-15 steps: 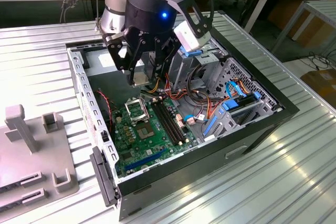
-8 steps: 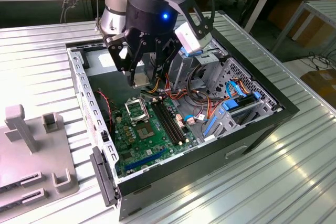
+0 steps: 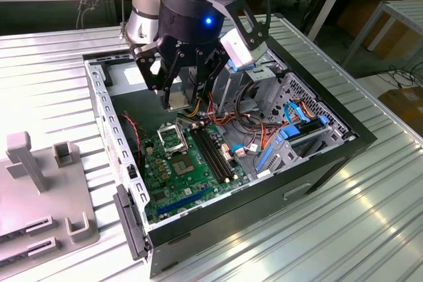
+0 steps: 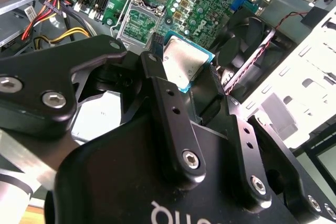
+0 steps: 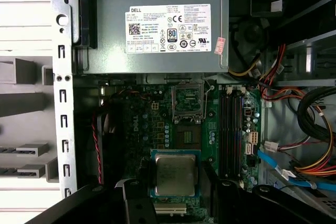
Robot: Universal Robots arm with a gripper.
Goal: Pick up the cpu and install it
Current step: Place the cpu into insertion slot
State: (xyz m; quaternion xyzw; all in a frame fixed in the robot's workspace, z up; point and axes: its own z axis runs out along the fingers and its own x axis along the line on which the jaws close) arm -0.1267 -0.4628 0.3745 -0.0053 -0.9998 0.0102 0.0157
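Note:
My gripper (image 3: 180, 101) hangs over the open computer case (image 3: 330, 120), shut on the cpu (image 3: 176, 102). The cpu is a small square chip with a pale silvery face and a blue-green edge. In both wrist views the cpu (image 4: 184, 65) (image 5: 175, 173) sits between the black fingers (image 4: 157, 87) (image 5: 211, 182), held by its sides. It hovers above the green motherboard (image 3: 168, 186), clear of it. The black socket with its metal frame (image 3: 170, 138) (image 5: 188, 100) (image 4: 137, 24) lies open just beyond the cpu. The socket itself sits between the cpu and the frame.
A grey power supply (image 5: 157, 30) fills the case's far end. Black memory slots (image 3: 215, 153) run beside the socket, with bundled cables (image 3: 254, 113) and a drive cage (image 3: 297, 107) past them. A fan (image 4: 247, 38) sits near the case wall. A grey fixture (image 3: 39, 183) stands on the table at the exterior view's left.

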